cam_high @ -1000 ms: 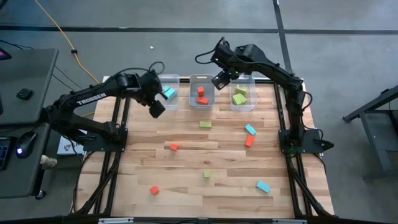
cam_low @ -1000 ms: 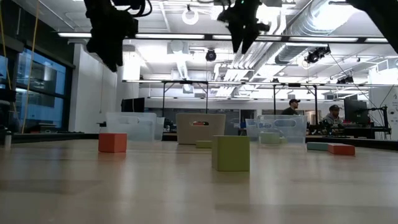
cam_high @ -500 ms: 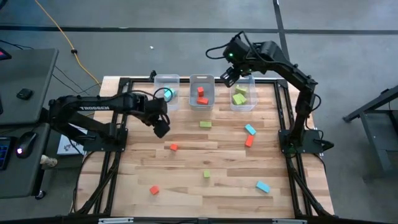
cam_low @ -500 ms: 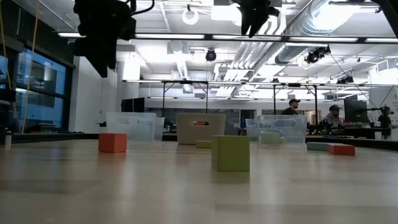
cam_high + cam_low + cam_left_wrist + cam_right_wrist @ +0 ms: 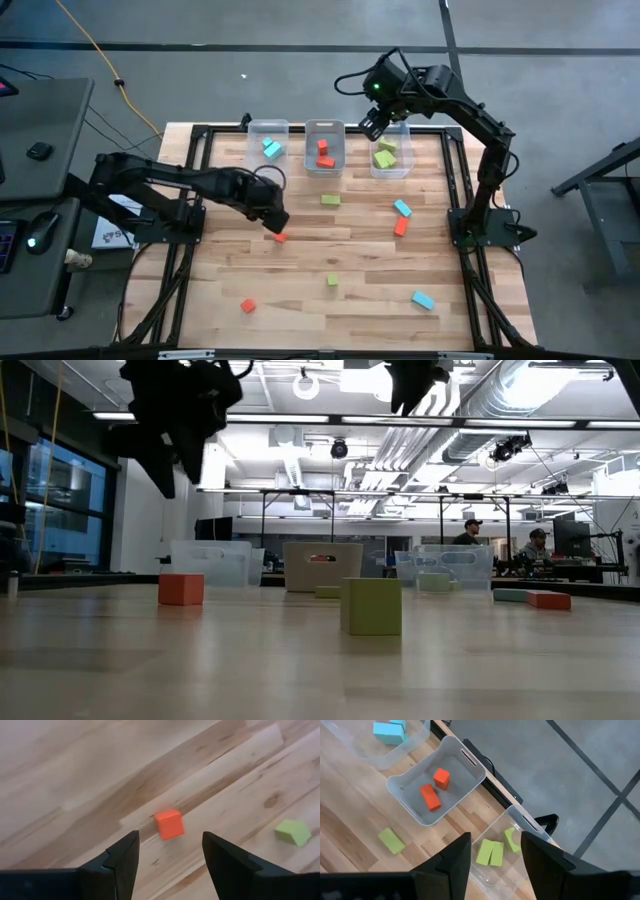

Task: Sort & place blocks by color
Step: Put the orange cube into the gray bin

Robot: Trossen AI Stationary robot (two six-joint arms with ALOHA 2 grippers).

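Left gripper (image 5: 275, 222) hangs above the table (image 5: 330, 305) near its middle, just beside a small red-orange cube (image 5: 280, 237). In the left wrist view the two dark fingers (image 5: 125, 857) stand spread with nothing between them; the cube (image 5: 168, 823) lies on the wood beyond the tips, apart from both. A lime green block (image 5: 293, 831) shows off to one side in that view.

Right gripper (image 5: 375, 122) hovers high over the far edge of the table, between the middle bin (image 5: 324, 128) and the right bin (image 5: 404, 170). Its fingers (image 5: 454, 857) are parted and empty, well above the bins.

Bins in a row along the far edge:
- left bin (image 5: 267, 127): light blue blocks (image 5: 271, 149)
- middle bin: two red-orange blocks (image 5: 324, 153)
- right bin: lime green blocks (image 5: 385, 154)

Blocks loose on the table, high view:
- lime green bar (image 5: 330, 200), just in front of the middle bin
- light blue block (image 5: 402, 208) touching or nearly touching a red-orange bar (image 5: 401, 227), right side
- small lime green cube (image 5: 333, 281), centre, nearer the front
- light blue bar (image 5: 423, 299), front right
- red-orange cube (image 5: 247, 306), front left

Low view: both grippers hang clear of the tabletop. Two people (image 5: 472, 532) sit in the room behind.
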